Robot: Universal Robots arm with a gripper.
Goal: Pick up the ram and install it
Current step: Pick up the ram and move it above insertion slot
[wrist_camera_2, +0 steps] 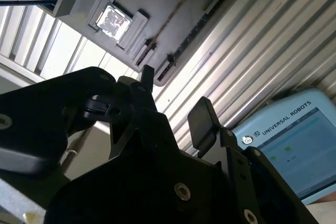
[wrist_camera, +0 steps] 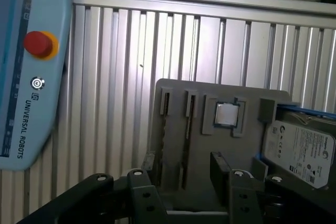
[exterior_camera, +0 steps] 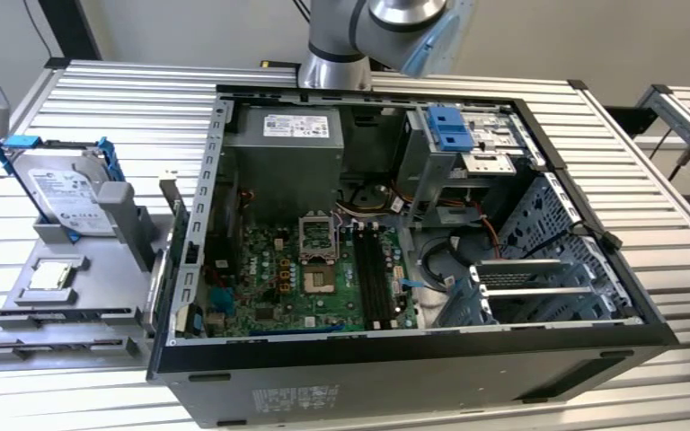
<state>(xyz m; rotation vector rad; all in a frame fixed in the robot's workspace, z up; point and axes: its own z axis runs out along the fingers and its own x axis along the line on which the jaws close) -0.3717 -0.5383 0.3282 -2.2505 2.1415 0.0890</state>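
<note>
A table of ribbed aluminium slats [wrist_camera: 115, 66] carries everything, pale and striped under the light. Closest in, the black gripper [wrist_camera_2: 176, 95] hangs above it with its jaws spread wide and nothing between them; one flat finger pad [wrist_camera_2: 202, 119] stands well clear of its opposite.

Straight beyond the gap of the jaws lies a grey holder [wrist_camera: 210, 145] with two long narrow slots cut side by side. The ram [wrist_camera_2: 195, 30] appears to stand on edge in the slot farther from the chip, showing as a thin dark strip; it is apart from both fingers and untouched.

Past the slots, on the same holder, the small square silver processor chip [wrist_camera: 227, 114] sits in its recess. Beyond that, the hard drive [wrist_camera: 299, 150] with blue brackets is propped at the holder's end.

Off to one side of the jaws a pale blue control tablet [wrist_camera: 31, 66] with a red button shows, apart from the holder.

Farthest off, in the exterior view, the holder stands just beside an open computer case [exterior_camera: 441, 346], on the exterior view's left of it. A green motherboard [exterior_camera: 285, 278] with long black sockets lies inside, and the arm [exterior_camera: 339, 54] rises behind the case.
</note>
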